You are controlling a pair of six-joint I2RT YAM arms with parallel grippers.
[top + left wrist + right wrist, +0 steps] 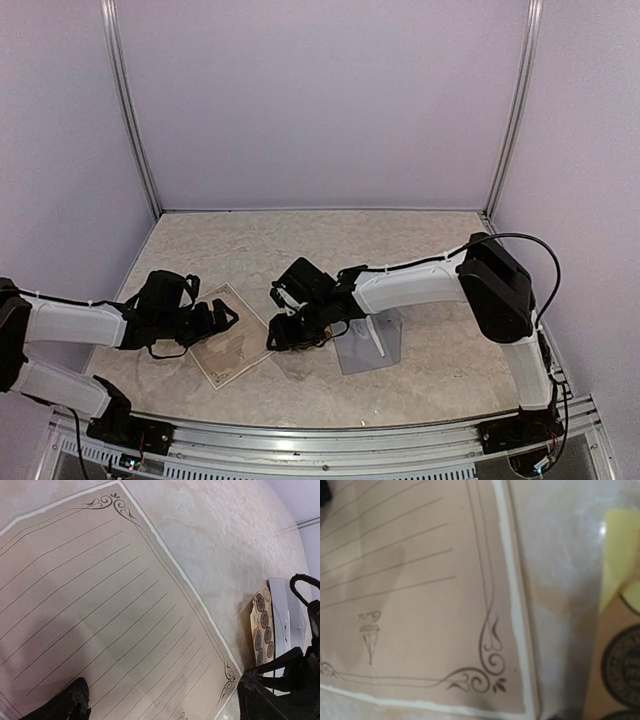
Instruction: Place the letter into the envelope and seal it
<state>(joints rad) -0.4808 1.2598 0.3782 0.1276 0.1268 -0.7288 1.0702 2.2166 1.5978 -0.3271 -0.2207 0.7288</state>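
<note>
The letter [230, 347], a tan lined sheet with corner flourishes, lies flat on the table and fills the left wrist view [100, 610]. My left gripper [228, 318] hovers open over it, with one fingertip on each side [162, 700] and nothing between them. The right wrist view shows one corner of the letter [420, 605] but not my fingers. From above, my right gripper [277, 318] stands at the letter's right edge with its fingers apart, holding nothing I can see. The grey-lavender envelope [368, 345] lies flat to the right, partly under the right forearm.
A tan sheet of round brown stickers [262, 627] lies between letter and envelope, under my right gripper, and shows at the right edge of the right wrist view [620, 665]. Pale walls with metal posts enclose the marbled table [330, 245]. A metal rail runs along the near edge.
</note>
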